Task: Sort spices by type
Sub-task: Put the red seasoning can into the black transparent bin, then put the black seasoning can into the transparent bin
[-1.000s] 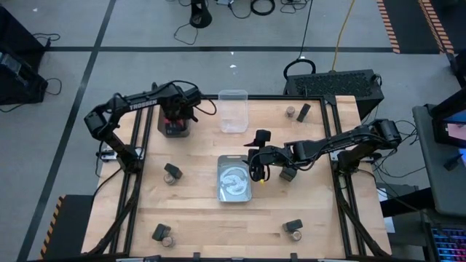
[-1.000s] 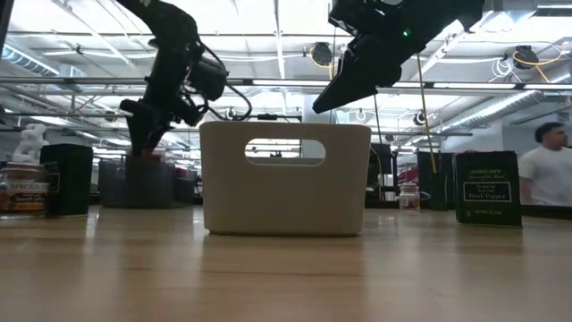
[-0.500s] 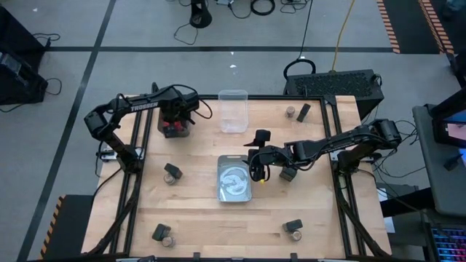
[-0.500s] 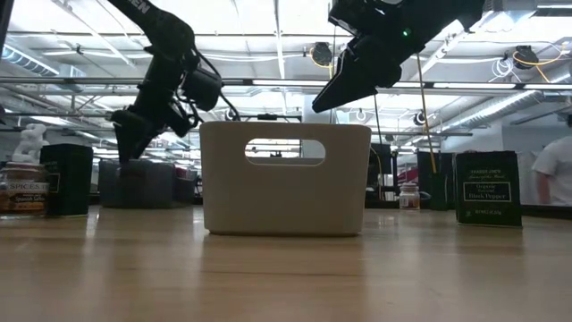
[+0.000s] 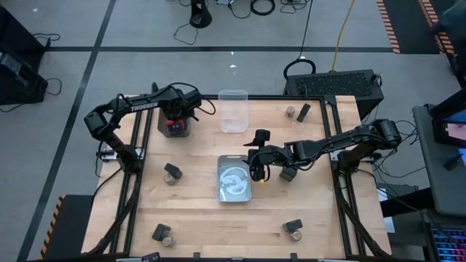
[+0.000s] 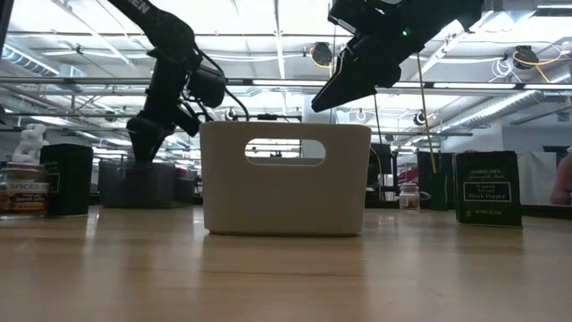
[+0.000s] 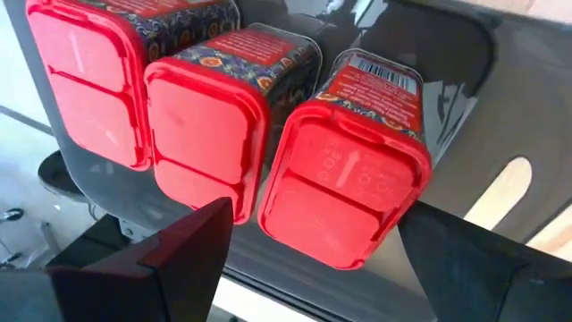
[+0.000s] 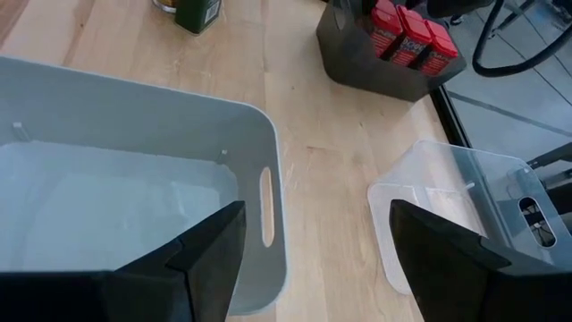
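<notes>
Wooden surface (image 5: 204, 196) carried scattered spices; three red boxes (image 7: 344, 170) now sat in the dark bin (image 5: 177, 129), the left hand (image 5: 177, 116) having just opened above them. Right hand (image 5: 255, 169) hovered open over the grey bin (image 5: 234, 180).

Three boxes (image 7: 344, 174) stood side by side in my left-rear bin (image 5: 177, 132). Grey bin sat centre; clear tub (image 5: 234, 110) behind it. Jars (image 5: 167, 240) at corners.

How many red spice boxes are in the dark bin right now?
3: side by side in the dark bin, first box, second box, third box tilted beneath the left hand. More may be hidden.
</notes>
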{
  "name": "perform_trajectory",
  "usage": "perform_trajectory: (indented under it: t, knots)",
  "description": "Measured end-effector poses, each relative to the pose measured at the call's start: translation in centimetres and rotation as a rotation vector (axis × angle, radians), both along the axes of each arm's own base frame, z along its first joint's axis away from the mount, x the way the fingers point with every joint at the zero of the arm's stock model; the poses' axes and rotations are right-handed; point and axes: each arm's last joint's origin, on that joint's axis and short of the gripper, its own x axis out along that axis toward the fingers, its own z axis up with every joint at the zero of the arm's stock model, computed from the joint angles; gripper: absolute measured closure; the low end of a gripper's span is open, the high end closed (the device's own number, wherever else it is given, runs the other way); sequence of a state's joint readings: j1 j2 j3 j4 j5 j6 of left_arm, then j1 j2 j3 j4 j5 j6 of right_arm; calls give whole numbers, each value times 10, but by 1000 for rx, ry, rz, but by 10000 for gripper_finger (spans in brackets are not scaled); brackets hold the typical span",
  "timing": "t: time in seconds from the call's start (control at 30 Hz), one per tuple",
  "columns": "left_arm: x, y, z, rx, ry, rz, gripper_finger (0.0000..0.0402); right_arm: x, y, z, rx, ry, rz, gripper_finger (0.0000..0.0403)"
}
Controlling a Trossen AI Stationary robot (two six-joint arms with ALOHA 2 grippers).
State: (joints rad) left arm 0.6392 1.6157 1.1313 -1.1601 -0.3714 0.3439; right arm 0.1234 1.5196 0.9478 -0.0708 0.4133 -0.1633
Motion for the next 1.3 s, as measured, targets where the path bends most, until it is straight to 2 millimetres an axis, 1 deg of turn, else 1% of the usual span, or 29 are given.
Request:
perform_trajectory:
  t: [0.1,0.3,0.43,0.57,0.67,0.77,0.87,1.07,1.17,1.3]
  knots:
    - [-1,-1,0,9,-5,65,81,0,0,0,-2,1,1,145]
    - [-2,-2,0,-5,14,45,81,0,0,0,-5,2,3,145]
    - [-3,-2,6,-17,30,43,81,0,0,0,-5,3,3,145]
    - [-1,-1,18,-18,31,43,81,0,0,0,-5,3,3,145]
    - [2,1,31,-2,0,43,81,0,0,0,-5,3,3,145]
    - [4,1,46,-10,-86,48,81,0,0,0,-5,3,3,145]
    - [6,-3,61,-59,-211,48,81,0,0,0,-5,3,3,145]
    - [12,-22,82,-177,-469,51,81,-2,0,2,-6,9,2,145]
    - [18,-39,92,-200,-553,5,81,-4,0,6,-5,-5,4,145]
    - [28,-66,105,-195,-650,-103,81,-6,0,8,8,-8,-6,145]
